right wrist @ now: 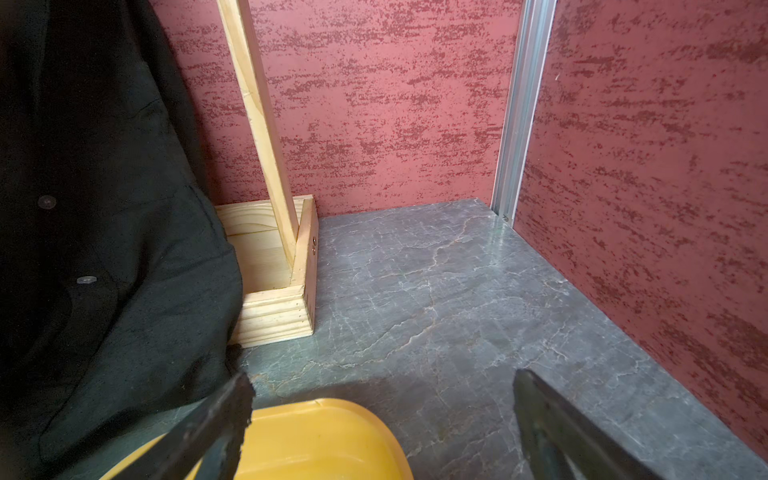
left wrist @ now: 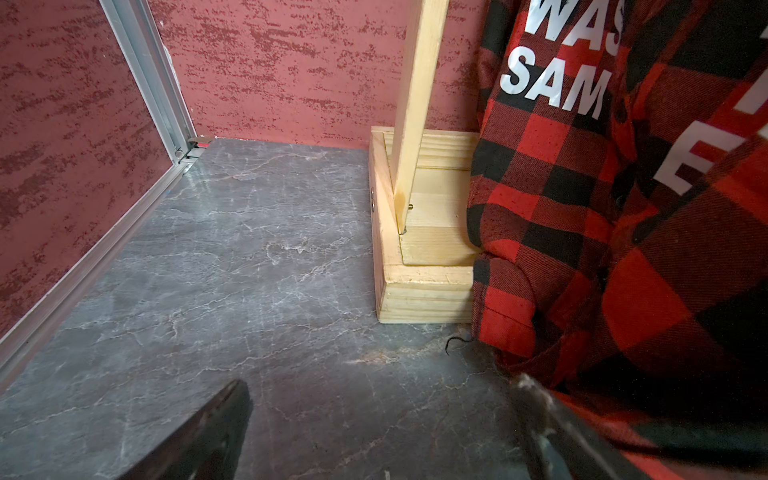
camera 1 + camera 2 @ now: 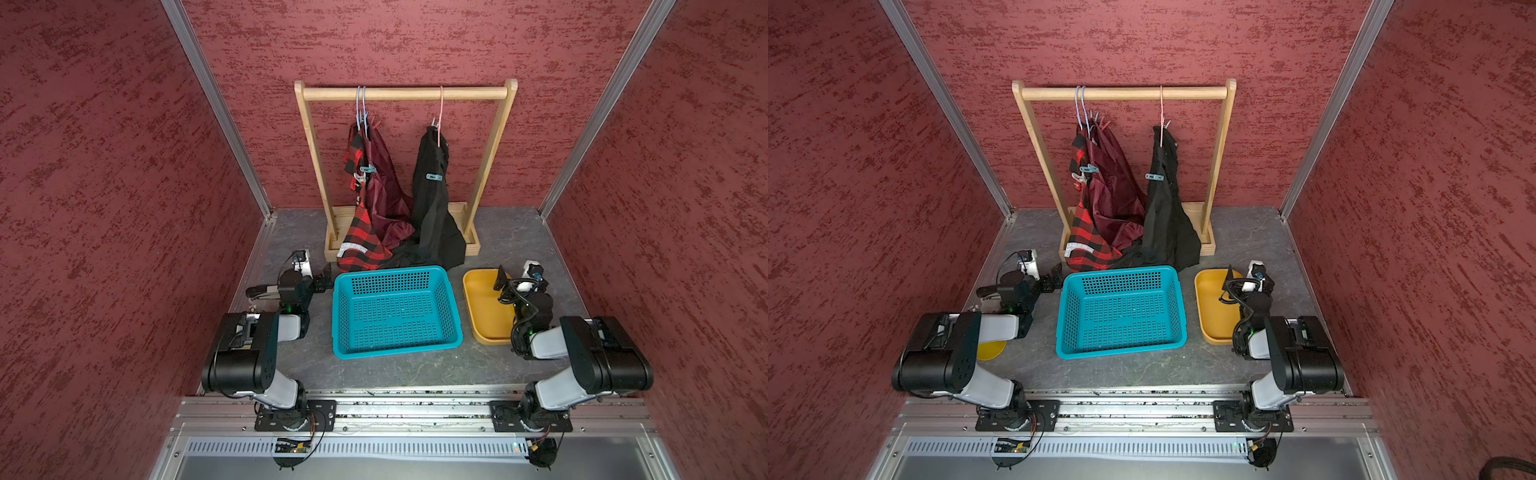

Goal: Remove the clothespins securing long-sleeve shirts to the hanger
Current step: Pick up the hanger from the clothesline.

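Three long-sleeve shirts hang from a wooden rack (image 3: 405,93): red-and-black plaid (image 3: 362,237), maroon satin (image 3: 386,183) and black (image 3: 432,208). The first two are on blue hangers (image 3: 360,108), the black one on a pink hanger (image 3: 440,112). A teal clothespin (image 3: 368,169) and a pale one (image 3: 360,178) grip the left pair. Another teal clothespin (image 3: 434,177) sits on the black shirt. My left gripper (image 2: 382,382) is open, low over the table beside the plaid hem (image 2: 623,249). Over the yellow tray's corner (image 1: 316,436), my right gripper (image 1: 382,382) is open too, holding nothing.
A teal mesh basket (image 3: 390,272) stands in the middle in front of the shirts, with the yellow tray (image 3: 478,299) to its right. The rack's wooden base (image 2: 424,295) rests at the back. Red walls close in on three sides. A yellow disc (image 3: 990,351) lies under the left arm.
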### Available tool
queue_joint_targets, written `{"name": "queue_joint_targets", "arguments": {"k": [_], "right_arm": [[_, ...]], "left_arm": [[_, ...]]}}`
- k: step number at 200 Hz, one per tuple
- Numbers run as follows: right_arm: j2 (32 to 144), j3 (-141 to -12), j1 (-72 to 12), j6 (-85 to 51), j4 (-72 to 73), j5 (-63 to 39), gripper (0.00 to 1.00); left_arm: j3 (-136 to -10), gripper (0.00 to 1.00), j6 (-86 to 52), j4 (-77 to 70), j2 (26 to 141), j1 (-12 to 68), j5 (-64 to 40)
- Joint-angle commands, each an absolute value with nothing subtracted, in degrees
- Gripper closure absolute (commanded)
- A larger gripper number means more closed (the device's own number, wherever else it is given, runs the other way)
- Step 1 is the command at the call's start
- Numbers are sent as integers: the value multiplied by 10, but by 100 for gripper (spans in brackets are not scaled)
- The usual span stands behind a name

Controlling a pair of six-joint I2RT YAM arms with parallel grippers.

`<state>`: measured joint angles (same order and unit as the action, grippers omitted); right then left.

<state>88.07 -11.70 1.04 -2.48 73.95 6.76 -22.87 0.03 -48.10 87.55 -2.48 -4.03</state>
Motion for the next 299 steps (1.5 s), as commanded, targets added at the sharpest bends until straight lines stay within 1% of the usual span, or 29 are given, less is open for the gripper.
{"name": "queue_joint_targets", "arguments": {"k": [1,201,223,233,242,261,283,299], "right_arm": [[885,-125,14,-20,759,79,1],[881,-124,14,-23,752,77,1],[875,-125,15,-22,751,81,1],[856,-137,14,-32,715,111,1],[828,-162,14,-43,641,136,1],[776,-207,14,-58,509,146,1],[714,-211,14,-87,451,193,1],[674,-227,14,-93,398,205,1]], "left_arm": [[-223,0,2,-498,877,-28,-45],[-224,0,2,-498,877,-29,-47],[-225,0,9,-484,865,-31,-72],[-235,0,20,-460,856,-22,-69],[-242,1,17,-439,846,-19,-54],[-245,0,8,-409,819,-24,-37],[-263,1,2,-332,769,-20,5],[-271,0,-10,-289,715,-20,26]]}}
